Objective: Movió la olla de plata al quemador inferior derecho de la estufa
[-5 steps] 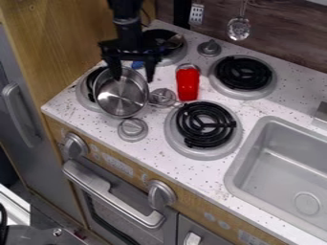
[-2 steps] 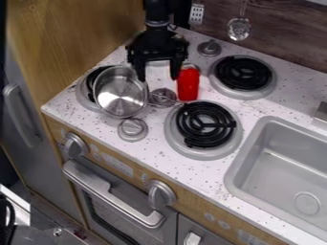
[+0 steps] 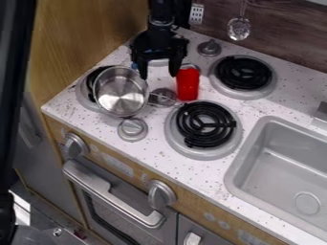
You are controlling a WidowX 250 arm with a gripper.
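Observation:
The black gripper hangs above the back left part of the stove, its two fingers spread apart with nothing held between them. Just left of and below it, the silver pot rests tilted partly over the front left burner, its thin handle pointing right. The lower right burner, a black coil in a grey ring, has nothing on it.
A red object stands beside the gripper's right finger. The back right burner, stove knobs and the grey sink are around. A slotted spoon hangs on the wall.
The gripper has shifted right, from over the pot to between the pot and the red object. The pot has stayed put. A dark shape has come in at the left edge.

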